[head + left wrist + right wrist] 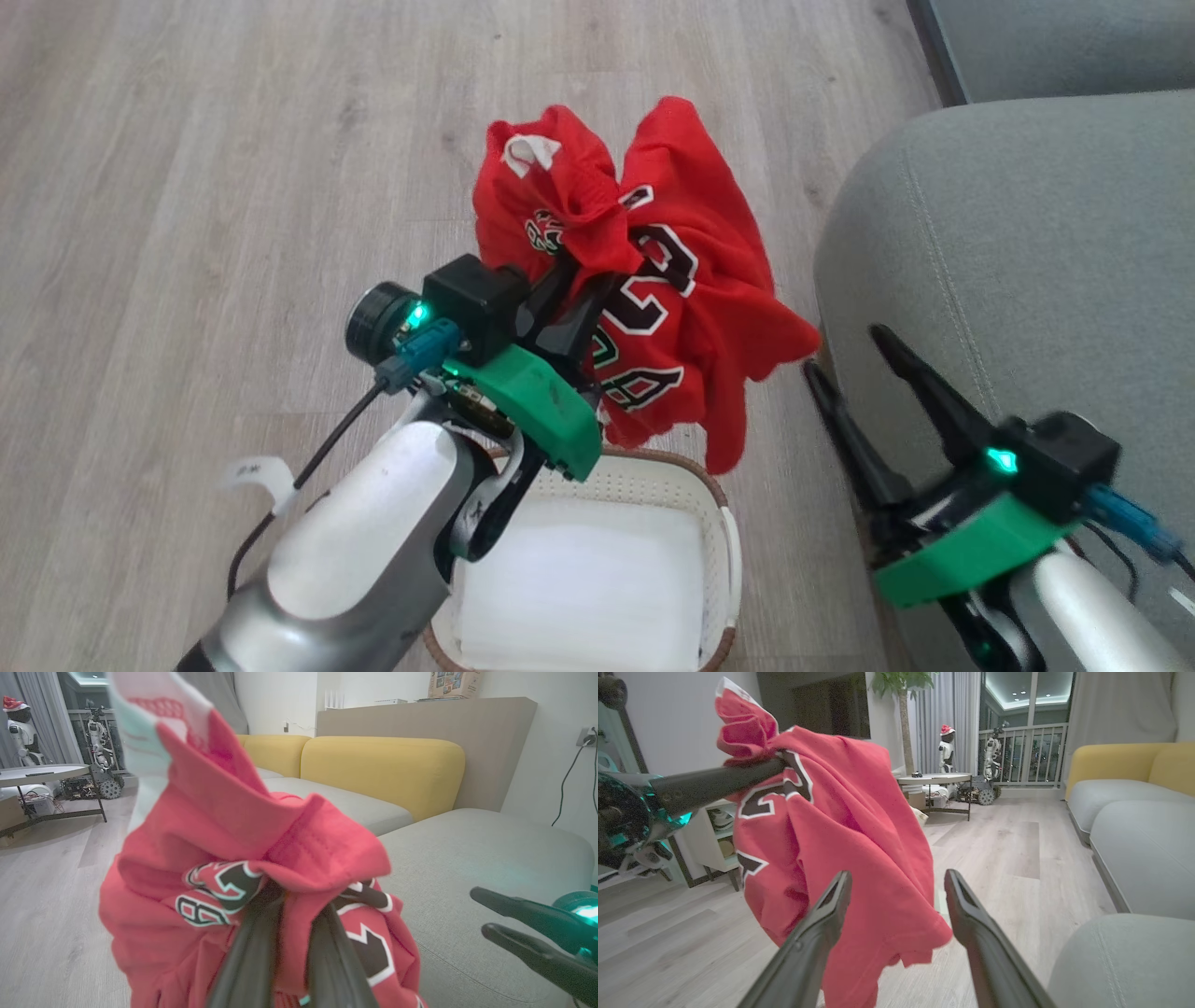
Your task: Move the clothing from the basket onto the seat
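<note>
Left gripper (571, 282), fingers clamped on the clothing (695, 308), holds it clear above the basket (721, 497) and beside the seat (1027, 243) edge for transfer. Right gripper (840, 347) hovers with fingers spread, empty.

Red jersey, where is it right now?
In the head view the red jersey hangs mid-frame, pinched in the fingers of the left gripper, above the basket and just left of the grey seat.

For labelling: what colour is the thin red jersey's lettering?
Black lettering edged in white; clearest in head view.
</note>
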You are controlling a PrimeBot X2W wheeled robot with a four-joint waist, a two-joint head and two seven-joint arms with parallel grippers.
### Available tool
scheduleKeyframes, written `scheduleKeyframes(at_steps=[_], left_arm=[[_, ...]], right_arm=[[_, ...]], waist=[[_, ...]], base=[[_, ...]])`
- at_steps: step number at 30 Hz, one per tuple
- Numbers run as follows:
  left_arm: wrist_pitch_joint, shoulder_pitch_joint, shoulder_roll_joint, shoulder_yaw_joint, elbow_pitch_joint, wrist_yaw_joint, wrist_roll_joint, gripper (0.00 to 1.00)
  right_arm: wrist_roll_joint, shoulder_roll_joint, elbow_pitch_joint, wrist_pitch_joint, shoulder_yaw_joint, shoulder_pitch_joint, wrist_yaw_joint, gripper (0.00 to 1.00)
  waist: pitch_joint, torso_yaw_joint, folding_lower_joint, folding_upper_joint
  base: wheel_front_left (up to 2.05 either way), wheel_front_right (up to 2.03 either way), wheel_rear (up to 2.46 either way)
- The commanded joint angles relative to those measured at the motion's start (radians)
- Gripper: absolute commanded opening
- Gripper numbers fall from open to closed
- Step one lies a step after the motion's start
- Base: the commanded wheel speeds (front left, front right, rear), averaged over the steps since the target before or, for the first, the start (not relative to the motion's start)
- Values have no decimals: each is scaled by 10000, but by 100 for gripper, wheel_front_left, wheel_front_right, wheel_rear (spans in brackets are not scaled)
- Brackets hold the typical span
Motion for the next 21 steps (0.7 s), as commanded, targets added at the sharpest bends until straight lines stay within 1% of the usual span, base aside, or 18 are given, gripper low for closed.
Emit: scheduleKeyframes(at_steps=[1, 5, 9, 14, 21], left_arm=[[-42, -365, 158, 393, -354, -29, -105, 0], [-90, -283, 37, 222, -242, -124, -159, 0], [-107, -264, -141, 4, -114, -266, -211, 0], [-117, -248, -368, -300, 50, -481, -273, 0], [-113, -255, -687, -748, 270, -786, -336, 0]], right_arm=[[116, -204, -381, -65, 238, -560, -2, 100], [189, -391, -284, -65, 989, -1030, -2, 100], [183, -536, 72, -65, 1702, -1552, -2, 100], [245, -605, 624, -65, 2263, -2172, -2, 100], [255, -871, 1617, -65, 2833, -2832, -2, 100]], waist=[[-14, 45, 1, -1], [-79, 209, 1, -1], [-127, 434, 1, -1], [-204, 706, 1, -1], [-291, 1206, 1, -1]], base=[[0, 0, 0], [0, 0, 0], [0, 0, 0], [0, 0, 0], [0, 0, 0]])
